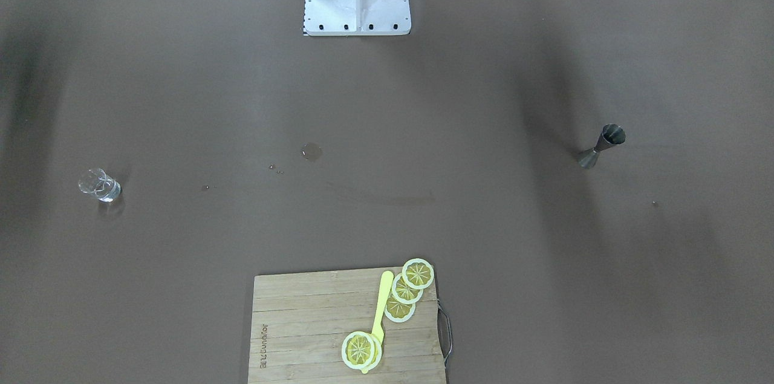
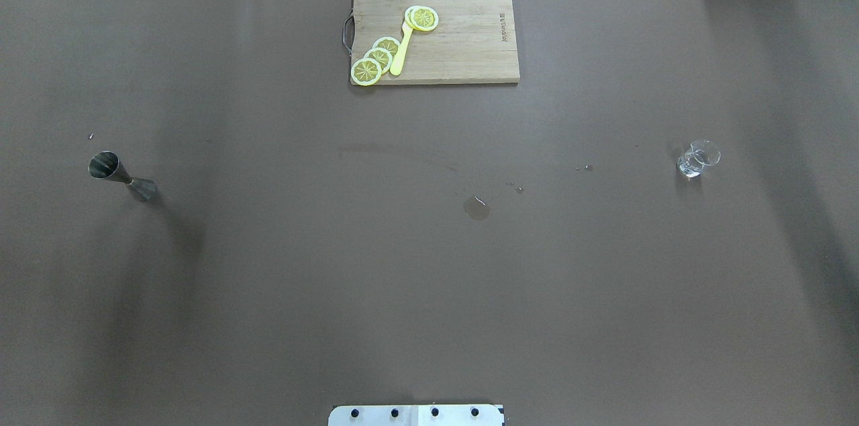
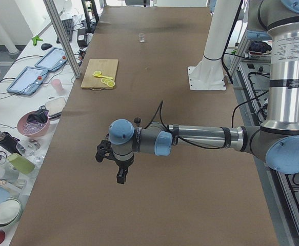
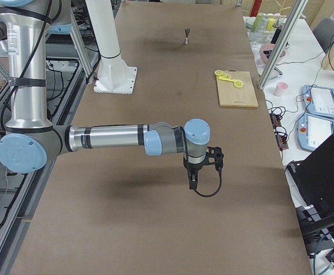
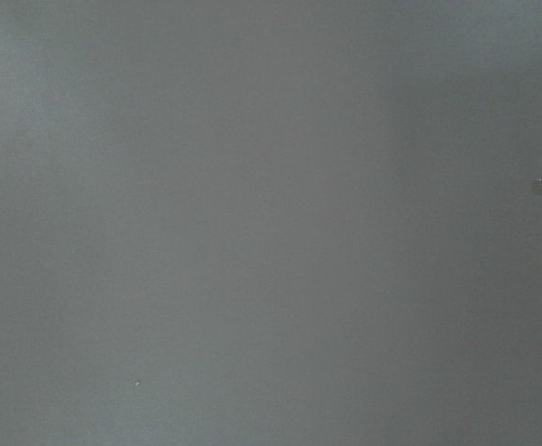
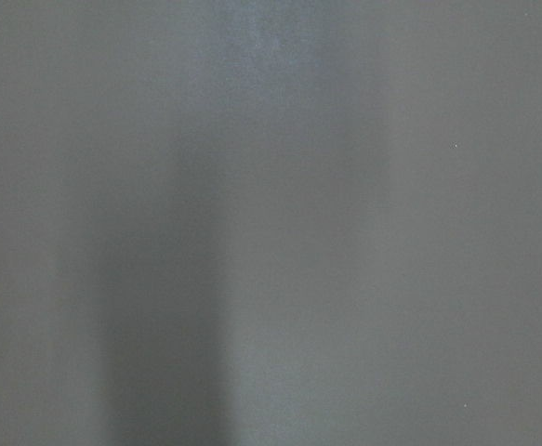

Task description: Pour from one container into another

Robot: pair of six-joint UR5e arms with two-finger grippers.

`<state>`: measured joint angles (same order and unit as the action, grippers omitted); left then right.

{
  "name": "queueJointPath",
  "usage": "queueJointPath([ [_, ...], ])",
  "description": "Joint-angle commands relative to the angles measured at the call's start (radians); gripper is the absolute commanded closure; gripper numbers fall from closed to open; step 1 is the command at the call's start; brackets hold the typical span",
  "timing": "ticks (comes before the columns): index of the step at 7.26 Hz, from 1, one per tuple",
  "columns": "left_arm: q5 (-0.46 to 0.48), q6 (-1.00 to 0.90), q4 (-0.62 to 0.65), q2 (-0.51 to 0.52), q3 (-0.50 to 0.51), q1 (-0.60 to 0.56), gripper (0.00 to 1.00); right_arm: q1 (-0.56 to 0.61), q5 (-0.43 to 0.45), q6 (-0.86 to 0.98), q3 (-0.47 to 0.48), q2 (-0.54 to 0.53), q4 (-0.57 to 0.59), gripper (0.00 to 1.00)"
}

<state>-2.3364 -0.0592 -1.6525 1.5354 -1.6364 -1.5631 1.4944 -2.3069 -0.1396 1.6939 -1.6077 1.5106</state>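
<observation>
The steel jigger (image 2: 124, 177) stands far left on the counter (image 2: 429, 292). The small glass (image 2: 698, 161) sits far right, well apart, with a puddle (image 2: 476, 208) between them. Neither is held. The left gripper (image 3: 120, 173) and right gripper (image 4: 193, 177) hover elsewhere, and I cannot tell how their jaws stand. Pouring looks not under way.

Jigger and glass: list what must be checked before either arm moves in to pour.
1. Is the jigger upright with nothing beside it? Ok.
2. Is the glass upright with nothing beside it? Ok.
3. Is there liquid in the jigger or the glass? Cannot tell.
4. Is the surface between them dry? Not ok: a puddle lies about midway.
5. Is the cutting board with its lemon slices out of the way? Ok: it sits at the far edge, apart from both containers.
6. Are the left pincer and the right pincer open? Cannot tell: they show only in the side views.
</observation>
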Motion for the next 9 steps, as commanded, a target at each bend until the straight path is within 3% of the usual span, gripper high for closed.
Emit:
queueJointPath([
  [1, -0.001, -0.001, -0.018, 0.012, -0.002, 0.000, 0.02, 0.000, 0.004, 0.001, 0.000, 0.000, -0.001, 0.00],
  [6, -0.001, 0.001, -0.142, 0.025, 0.006, 0.002, 0.02, 0.000, 0.004, 0.002, 0.000, -0.001, -0.001, 0.00],
  [9, 0.000, 0.113, -0.238, 0.029, -0.004, 0.002, 0.02, 0.000, 0.003, 0.002, 0.001, -0.001, -0.003, 0.00],
])
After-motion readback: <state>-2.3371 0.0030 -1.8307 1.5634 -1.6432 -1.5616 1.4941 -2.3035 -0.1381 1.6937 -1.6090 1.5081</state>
